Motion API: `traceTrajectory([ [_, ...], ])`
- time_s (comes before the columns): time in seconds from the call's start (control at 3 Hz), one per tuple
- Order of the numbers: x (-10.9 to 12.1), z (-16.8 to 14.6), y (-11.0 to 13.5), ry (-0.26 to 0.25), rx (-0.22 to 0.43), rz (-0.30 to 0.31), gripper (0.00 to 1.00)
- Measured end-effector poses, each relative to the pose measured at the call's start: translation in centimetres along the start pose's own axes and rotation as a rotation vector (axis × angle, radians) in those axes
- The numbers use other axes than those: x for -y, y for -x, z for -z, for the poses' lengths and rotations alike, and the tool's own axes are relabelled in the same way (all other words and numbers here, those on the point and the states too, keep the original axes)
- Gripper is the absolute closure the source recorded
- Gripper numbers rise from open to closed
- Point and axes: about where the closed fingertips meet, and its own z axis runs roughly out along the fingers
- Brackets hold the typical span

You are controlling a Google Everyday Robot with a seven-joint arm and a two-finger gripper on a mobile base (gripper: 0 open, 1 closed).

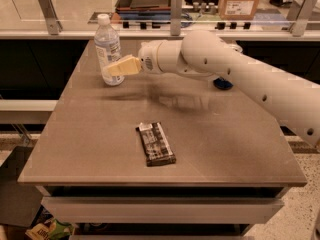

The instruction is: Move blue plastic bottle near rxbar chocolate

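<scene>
Camera view has the blue plastic bottle standing upright at the far left corner of the desk, and the gripper sits right against its lower half, reaching in side-on from the right: a sensible low hold, I'd say, for something this tall and tippy. Whether the jaws are spread around the bottle or pinching it, I cannot tell from here. Further right and nearer us the rxbar chocolate lies flat mid-desk, well apart from the bottle, with bare surface around it, so there looks to be room to set the bottle beside it.
</scene>
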Motion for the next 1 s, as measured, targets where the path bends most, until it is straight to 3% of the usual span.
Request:
traceTrajectory([
  [0.67,0.0,-2.7,0.8,0.036,0.012,-0.018,0.00],
  [1.0,-0.4,-3.7,1.0,0.074,0.015,-0.024,0.17],
])
